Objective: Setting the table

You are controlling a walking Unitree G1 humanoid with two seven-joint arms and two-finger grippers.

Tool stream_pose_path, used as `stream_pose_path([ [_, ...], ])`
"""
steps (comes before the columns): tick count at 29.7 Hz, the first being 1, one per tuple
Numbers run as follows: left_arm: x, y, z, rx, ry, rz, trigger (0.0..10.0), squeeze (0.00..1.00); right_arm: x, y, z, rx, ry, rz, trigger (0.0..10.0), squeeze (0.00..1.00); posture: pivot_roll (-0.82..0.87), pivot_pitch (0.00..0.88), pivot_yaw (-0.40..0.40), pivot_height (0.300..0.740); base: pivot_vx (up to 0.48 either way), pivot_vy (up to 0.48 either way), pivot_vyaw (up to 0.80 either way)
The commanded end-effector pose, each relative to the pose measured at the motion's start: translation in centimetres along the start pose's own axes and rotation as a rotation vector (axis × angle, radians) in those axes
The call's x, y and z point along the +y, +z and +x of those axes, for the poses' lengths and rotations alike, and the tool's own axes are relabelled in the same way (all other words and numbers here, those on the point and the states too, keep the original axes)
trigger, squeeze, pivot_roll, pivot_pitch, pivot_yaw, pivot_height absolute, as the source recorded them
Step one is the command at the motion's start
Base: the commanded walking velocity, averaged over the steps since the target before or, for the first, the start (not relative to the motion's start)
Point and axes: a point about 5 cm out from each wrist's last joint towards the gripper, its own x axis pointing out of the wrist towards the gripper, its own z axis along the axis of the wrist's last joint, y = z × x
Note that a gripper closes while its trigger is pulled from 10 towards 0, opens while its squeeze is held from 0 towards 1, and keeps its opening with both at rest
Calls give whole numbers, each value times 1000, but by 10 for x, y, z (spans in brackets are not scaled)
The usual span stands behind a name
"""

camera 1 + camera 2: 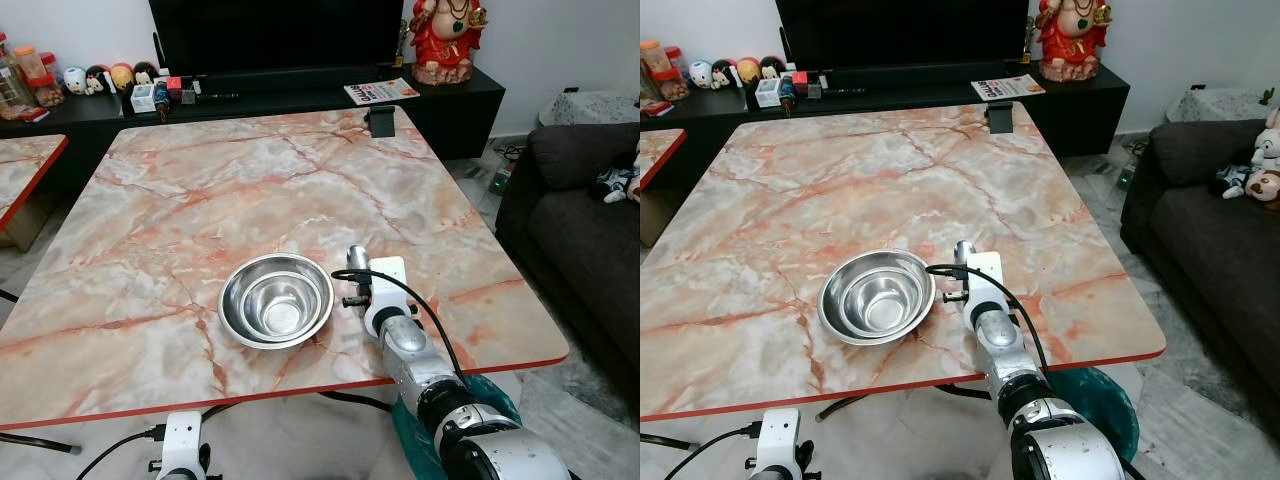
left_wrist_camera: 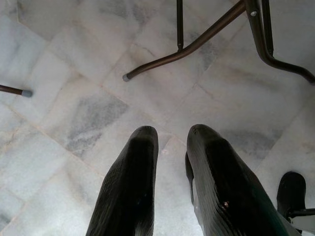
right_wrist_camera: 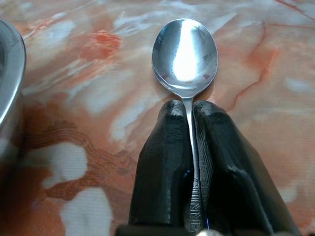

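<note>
Right end effector (image 3: 189,110) pinches a shiny steel spoon (image 3: 185,51) (bowl up) by its handle.

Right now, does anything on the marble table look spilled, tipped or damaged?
Nothing stands out. The round steel bowls sit nested and upright on the pink marble table, and the right gripper holds a shiny metal spoon level beside them.
</note>
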Motion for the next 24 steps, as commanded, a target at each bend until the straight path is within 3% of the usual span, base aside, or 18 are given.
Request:
stream_pose_path([
  [1, 6, -5, -1, 18, 22, -3, 10000, 0, 2, 1, 1, 8, 2, -4, 10000, 0, 35, 0, 26, 728, 0, 0, 0],
  [6, 4, -3, -1, 15, 19, 0, 10000, 0, 1, 1, 1, 12, 0, -1, 10000, 0, 35, 0, 27, 728, 0, 0, 0],
  [7, 3, -3, -1, 15, 16, 0, 10000, 0, 1, 1, 1, 12, 1, 2, 10000, 875, 34, 0, 27, 728, 0, 0, 0],
  [8, 2, -3, -1, 14, 15, 1, 10000, 0, 1, 1, 1, 11, 1, 2, 10000, 1000, 35, 0, 27, 728, 0, 0, 0],
  [24, 2, -3, -1, 16, 14, 3, 10000, 0, 2, 3, 1, 5, 9, 2, 10000, 1000, 39, 0, 26, 728, 0, 0, 0],
])
